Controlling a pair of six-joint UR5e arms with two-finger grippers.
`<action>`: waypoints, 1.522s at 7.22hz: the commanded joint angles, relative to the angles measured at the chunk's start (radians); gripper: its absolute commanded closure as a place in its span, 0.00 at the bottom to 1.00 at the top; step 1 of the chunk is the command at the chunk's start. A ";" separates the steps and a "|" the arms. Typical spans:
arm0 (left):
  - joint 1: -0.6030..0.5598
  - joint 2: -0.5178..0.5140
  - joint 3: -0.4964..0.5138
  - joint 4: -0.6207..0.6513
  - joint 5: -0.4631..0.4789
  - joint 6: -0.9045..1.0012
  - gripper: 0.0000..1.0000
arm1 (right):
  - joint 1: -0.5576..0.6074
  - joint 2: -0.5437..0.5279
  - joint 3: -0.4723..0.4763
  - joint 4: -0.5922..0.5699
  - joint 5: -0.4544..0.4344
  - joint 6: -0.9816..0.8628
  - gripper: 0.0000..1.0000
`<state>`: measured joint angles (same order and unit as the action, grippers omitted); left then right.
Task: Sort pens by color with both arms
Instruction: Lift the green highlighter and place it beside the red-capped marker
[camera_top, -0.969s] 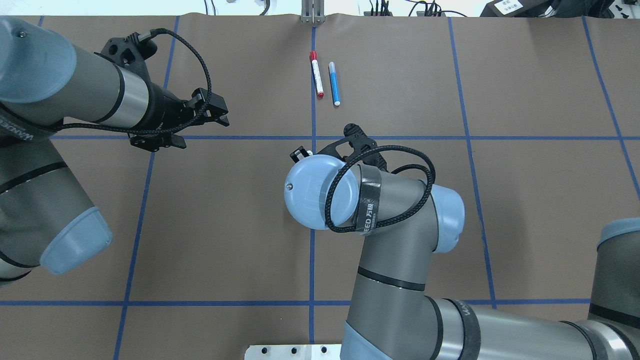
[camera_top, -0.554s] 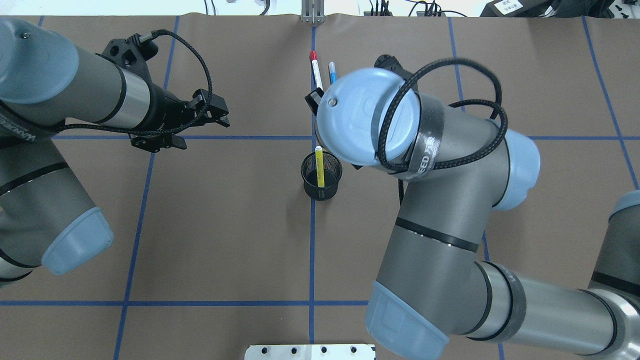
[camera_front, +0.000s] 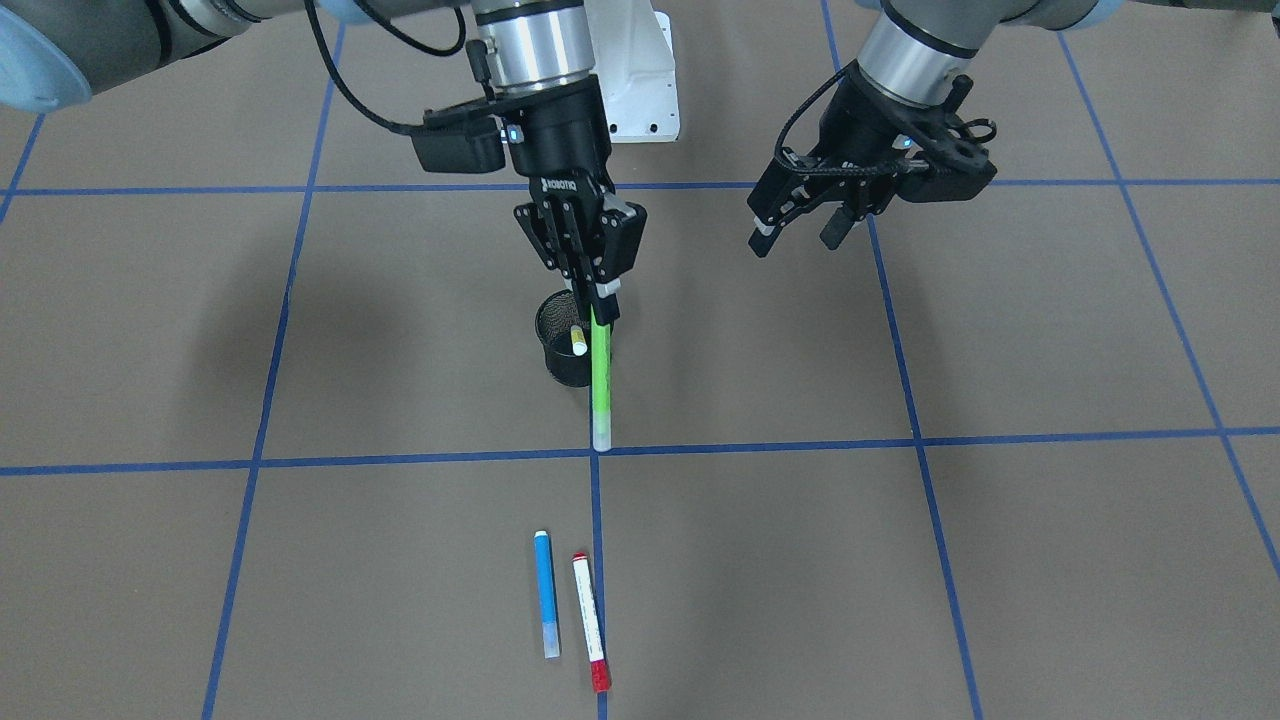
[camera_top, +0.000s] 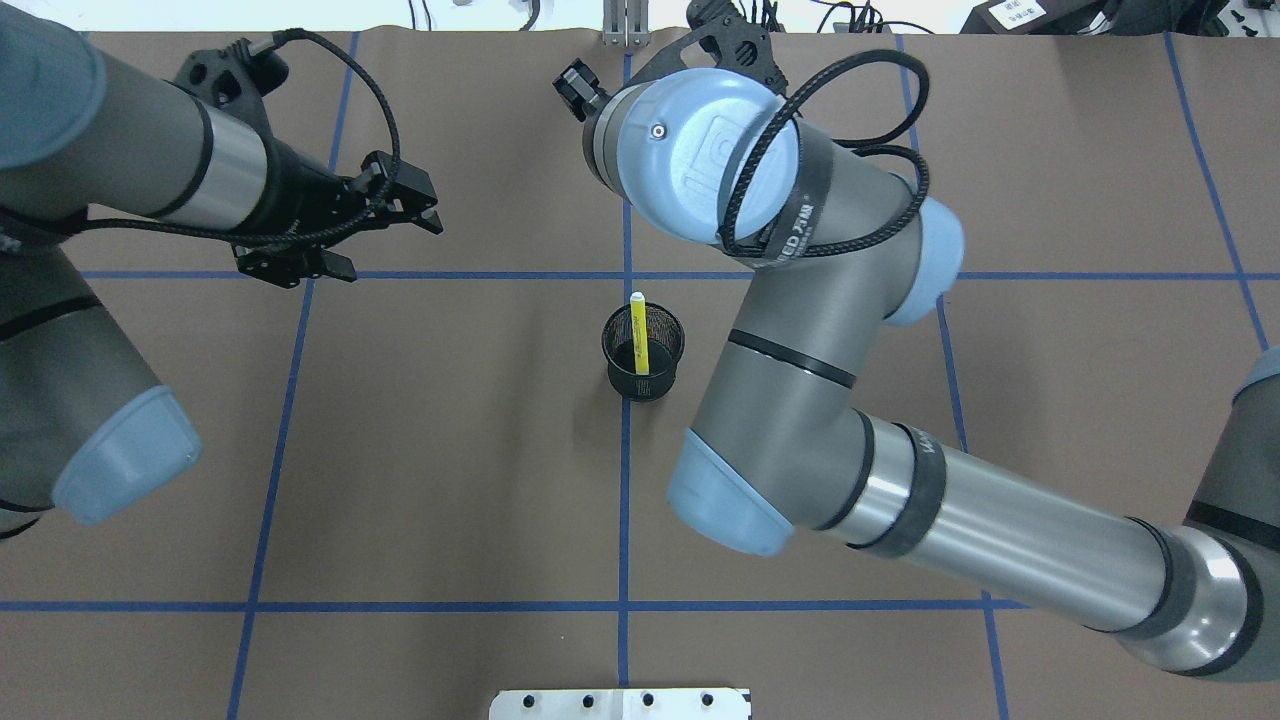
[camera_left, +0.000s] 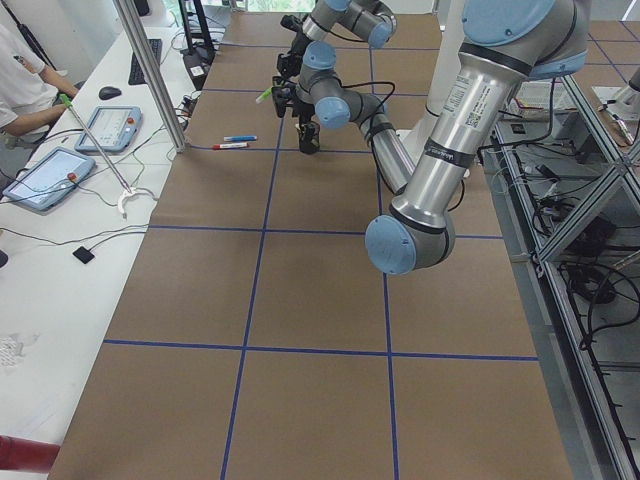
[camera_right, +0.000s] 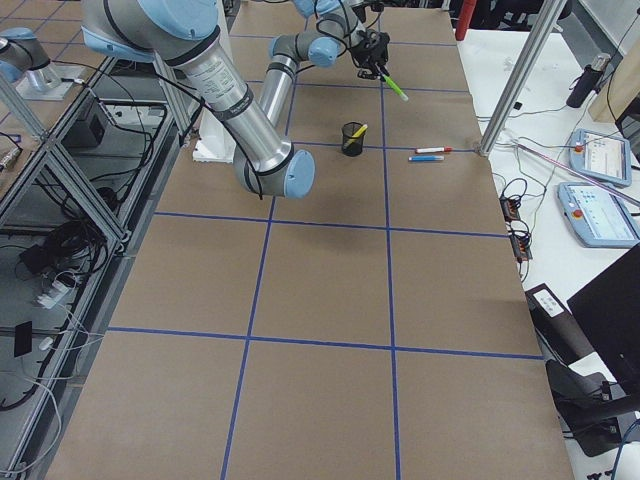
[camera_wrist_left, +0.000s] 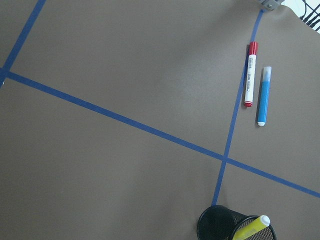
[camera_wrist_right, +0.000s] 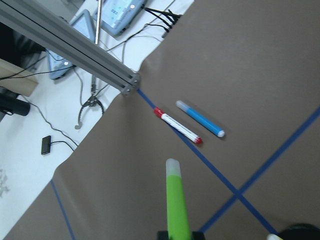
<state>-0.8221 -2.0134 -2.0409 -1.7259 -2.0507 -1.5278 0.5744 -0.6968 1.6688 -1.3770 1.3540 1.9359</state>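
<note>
My right gripper (camera_front: 602, 312) is shut on a lime green pen (camera_front: 601, 385) and holds it in the air just past the black mesh cup (camera_front: 562, 345). The pen's pale end points toward the far side. The green pen also shows in the right wrist view (camera_wrist_right: 176, 202). A yellow pen (camera_top: 638, 334) stands tilted in the cup (camera_top: 660, 375). A blue pen (camera_front: 545, 592) and a white pen with red ends (camera_front: 589, 621) lie side by side on the table further out. My left gripper (camera_front: 797, 238) is open and empty, off to the side above the table.
Brown table (camera_top: 450, 480) with a grid of blue tape lines. An aluminium post (camera_wrist_right: 75, 47) stands at the far edge near the two lying pens. A person, tablets and cables (camera_left: 40, 170) are on a white bench beyond it. My right arm (camera_top: 800, 330) spans the table's right half.
My right arm has swung from over the cup toward the far edge, carrying the green pen; the cup with the yellow pen is uncovered. My left gripper shifted slightly left.
</note>
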 joint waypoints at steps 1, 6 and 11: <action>-0.128 0.063 -0.039 -0.001 -0.167 0.003 0.03 | 0.012 0.165 -0.483 0.351 -0.099 -0.074 1.00; -0.164 0.073 -0.039 -0.001 -0.226 0.003 0.03 | 0.025 0.278 -0.917 0.616 0.019 -0.392 1.00; -0.150 0.007 0.040 0.000 -0.215 -0.002 0.03 | 0.090 0.152 -0.698 0.601 0.219 -0.414 0.00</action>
<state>-0.9763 -1.9703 -2.0425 -1.7260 -2.2680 -1.5286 0.6360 -0.4462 0.8114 -0.7611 1.4931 1.5231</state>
